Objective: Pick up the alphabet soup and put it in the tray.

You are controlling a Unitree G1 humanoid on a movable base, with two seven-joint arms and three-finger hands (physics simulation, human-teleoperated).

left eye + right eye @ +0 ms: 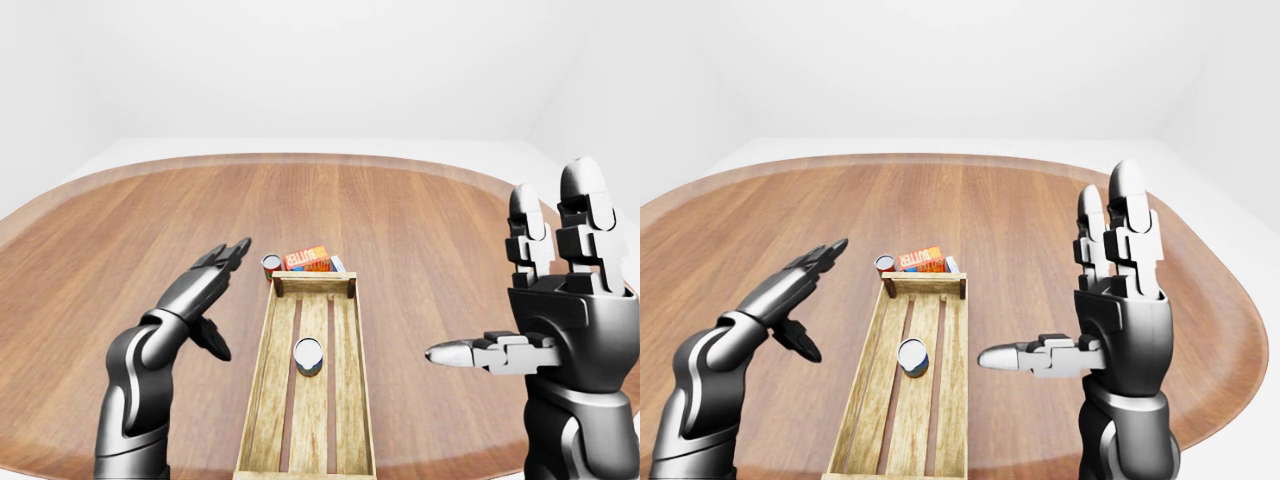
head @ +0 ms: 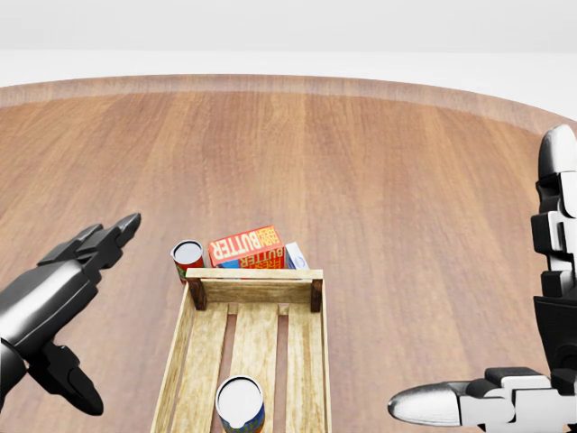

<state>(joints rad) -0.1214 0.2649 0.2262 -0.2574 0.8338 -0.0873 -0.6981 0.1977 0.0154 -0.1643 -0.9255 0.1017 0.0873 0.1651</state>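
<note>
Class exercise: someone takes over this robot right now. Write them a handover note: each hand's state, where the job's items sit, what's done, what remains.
Left hand: open, empty, raised to the left of the tray.
Right hand: open, empty, upright to the tray's right.
Alphabet soup: standing upright inside the tray, touching neither hand.
Butter box and a red can sit on the table just past the tray's far end.
Done: soup placed and let go.
Left: apparently nothing; perhaps lower the arms.
</note>
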